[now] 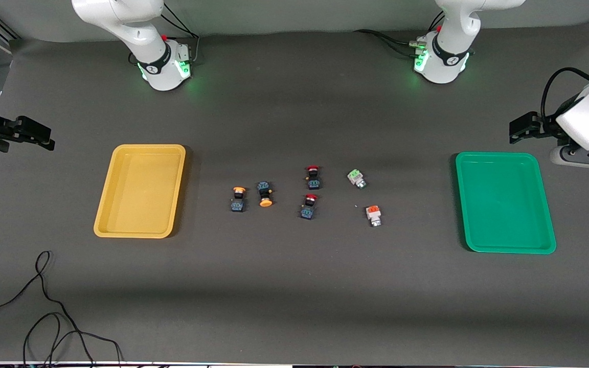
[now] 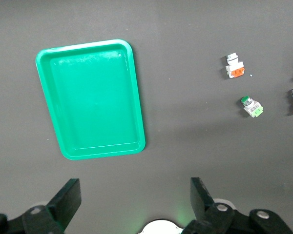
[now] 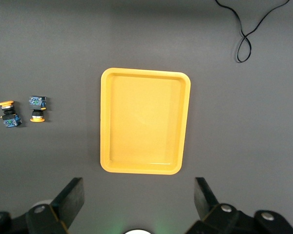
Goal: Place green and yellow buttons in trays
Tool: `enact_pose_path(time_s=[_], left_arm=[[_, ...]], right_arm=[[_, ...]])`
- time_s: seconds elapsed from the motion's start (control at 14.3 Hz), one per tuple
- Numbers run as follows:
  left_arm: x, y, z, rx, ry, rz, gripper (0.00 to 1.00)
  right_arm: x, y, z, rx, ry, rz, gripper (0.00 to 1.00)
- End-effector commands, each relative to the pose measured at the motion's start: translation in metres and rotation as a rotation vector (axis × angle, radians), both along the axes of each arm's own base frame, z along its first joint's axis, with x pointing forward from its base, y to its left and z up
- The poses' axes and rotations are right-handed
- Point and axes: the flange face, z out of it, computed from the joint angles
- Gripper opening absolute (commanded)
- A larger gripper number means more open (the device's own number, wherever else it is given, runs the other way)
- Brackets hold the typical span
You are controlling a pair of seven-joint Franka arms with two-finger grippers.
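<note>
Two yellow-capped buttons (image 1: 239,199) (image 1: 265,194) lie side by side mid-table, toward the empty yellow tray (image 1: 140,191). They also show in the right wrist view (image 3: 9,114) (image 3: 37,108), beside the yellow tray (image 3: 145,121). A pale green-capped button (image 1: 357,178) lies toward the empty green tray (image 1: 504,202). It also shows in the left wrist view (image 2: 252,106), apart from the green tray (image 2: 90,100). My left gripper (image 1: 515,130) (image 2: 135,202) is open and empty, up over the table at the left arm's end. My right gripper (image 1: 44,137) (image 3: 139,202) is open and empty, up over the right arm's end.
Two red-capped dark switches (image 1: 313,177) (image 1: 309,206) lie between the yellow and green buttons. An orange-capped white switch (image 1: 374,215) (image 2: 234,67) lies nearer the front camera than the green button. A black cable (image 1: 44,296) (image 3: 246,34) loops near the front edge.
</note>
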Motion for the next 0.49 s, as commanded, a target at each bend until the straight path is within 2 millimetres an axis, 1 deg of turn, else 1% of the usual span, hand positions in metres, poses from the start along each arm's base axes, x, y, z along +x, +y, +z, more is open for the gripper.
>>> enact_pose_path(time_s=[0.0, 0.14, 0.42], left_arm=[[0.0035, -0.0005, 0.0050, -0.005, -0.017, -0.004, 1.00], [0.0038, -0.0012, 0.0046, -0.003, -0.019, -0.004, 1.00], [0.0038, 0.0004, 0.0038, -0.004, -0.017, -0.001, 1.00]], right_arm=[[-0.0016, -0.0082, 0.0041, 0.013, 0.004, 0.006, 1.00], [0.0028, -0.0095, 0.0037, 0.013, 0.001, -0.004, 1.00], [0.0028, -0.0086, 0.0037, 0.013, 0.000, -0.009, 1.00]])
